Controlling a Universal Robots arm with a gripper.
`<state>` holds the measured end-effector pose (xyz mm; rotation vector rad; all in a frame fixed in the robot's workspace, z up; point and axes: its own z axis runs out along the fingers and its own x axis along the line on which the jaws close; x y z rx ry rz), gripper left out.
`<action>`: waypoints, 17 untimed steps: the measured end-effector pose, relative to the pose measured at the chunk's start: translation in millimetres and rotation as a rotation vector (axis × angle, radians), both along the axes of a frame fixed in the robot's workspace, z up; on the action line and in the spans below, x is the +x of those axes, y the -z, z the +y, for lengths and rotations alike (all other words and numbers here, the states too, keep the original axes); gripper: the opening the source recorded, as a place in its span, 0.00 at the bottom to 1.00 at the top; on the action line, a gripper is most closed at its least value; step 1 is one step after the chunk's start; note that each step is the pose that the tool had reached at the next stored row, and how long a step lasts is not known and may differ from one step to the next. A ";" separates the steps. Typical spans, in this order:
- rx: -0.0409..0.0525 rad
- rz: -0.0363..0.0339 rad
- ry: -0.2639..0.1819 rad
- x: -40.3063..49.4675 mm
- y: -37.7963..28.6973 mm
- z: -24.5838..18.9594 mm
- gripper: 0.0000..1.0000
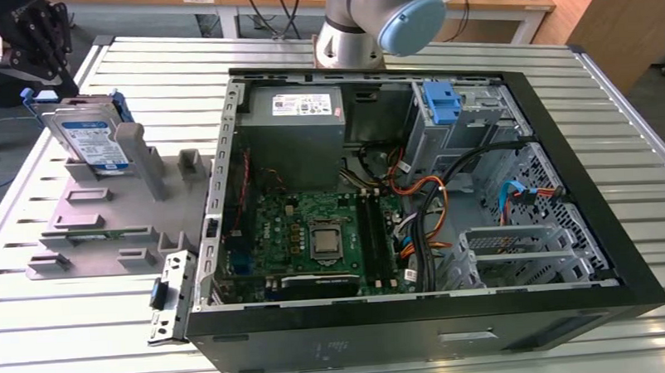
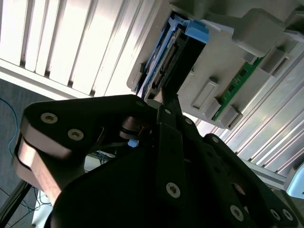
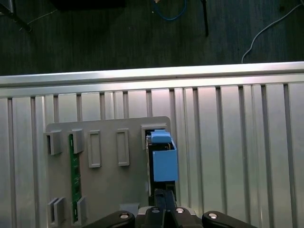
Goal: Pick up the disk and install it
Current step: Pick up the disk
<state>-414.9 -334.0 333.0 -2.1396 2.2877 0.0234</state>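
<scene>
Silver metal disk in blue frame stands in grey holder, likely stiff, weighty, shock-fragile; I'd pinch its flat faces; my hand sits close, fully shut.

Black claw — downward, high at the exterior view's left.

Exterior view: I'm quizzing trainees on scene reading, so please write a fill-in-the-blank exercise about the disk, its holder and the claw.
1. The disk, a flat silver metal hard drive in a blue plastic frame, stands ____ in the grey plastic holder.
2. That holder sits on the slatted metal table to the exterior view's ____ of the open black computer case.
3. The black claw hangs ____ the disk.
Missing words: upright; left; above.
</scene>
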 end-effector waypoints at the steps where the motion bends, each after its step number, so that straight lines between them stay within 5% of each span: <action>1: 0.0000 0.0000 0.000 0.0 0.0 -0.2 0.11; 17: 0.0018 0.0008 0.000 0.7 0.1 -2.2 0.11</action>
